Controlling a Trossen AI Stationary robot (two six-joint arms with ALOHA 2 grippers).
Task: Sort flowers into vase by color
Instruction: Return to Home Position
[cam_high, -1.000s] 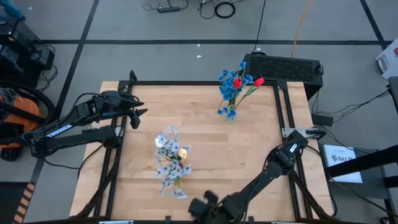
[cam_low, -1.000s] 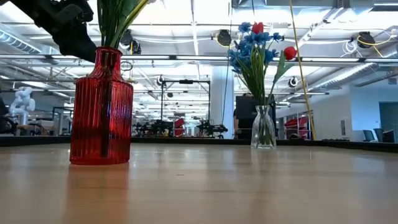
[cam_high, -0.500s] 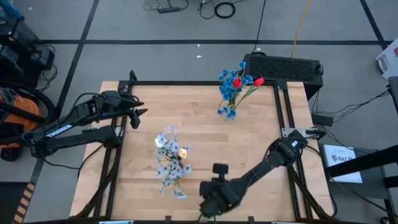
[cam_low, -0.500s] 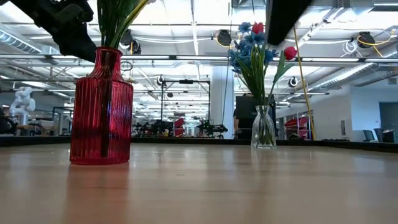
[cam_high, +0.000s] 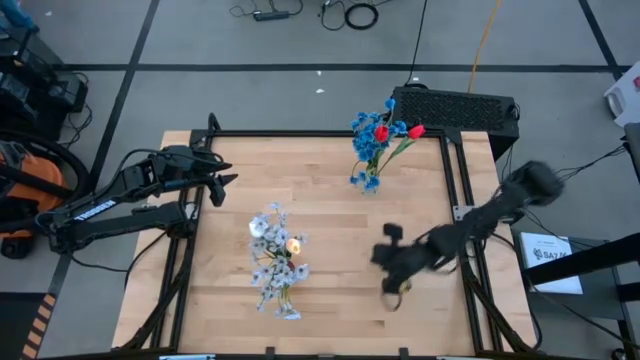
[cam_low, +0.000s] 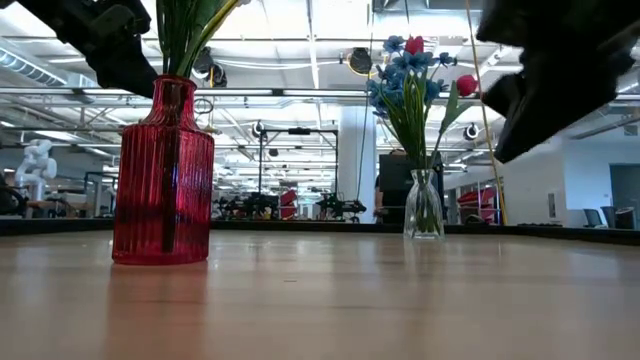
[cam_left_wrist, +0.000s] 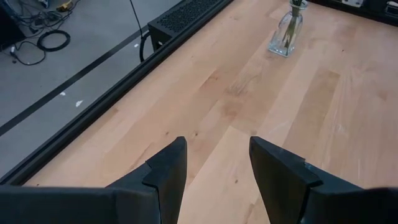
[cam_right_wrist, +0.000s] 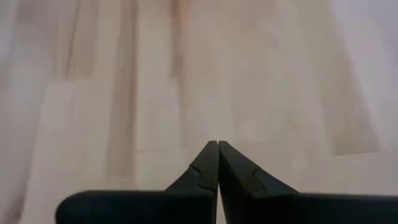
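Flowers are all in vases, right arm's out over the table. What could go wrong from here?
1. The right arm hangs over the right side of the wooden table, jaws shut and empty; a wide swing back could clip the red tulip-like bud leaning out of the clear glass vase.
2. The pale blue-white flower clusters spread wide above the red ribbed vase; a low pass might snag them and tip it.
The left arm waits at the left edge, jaws open.
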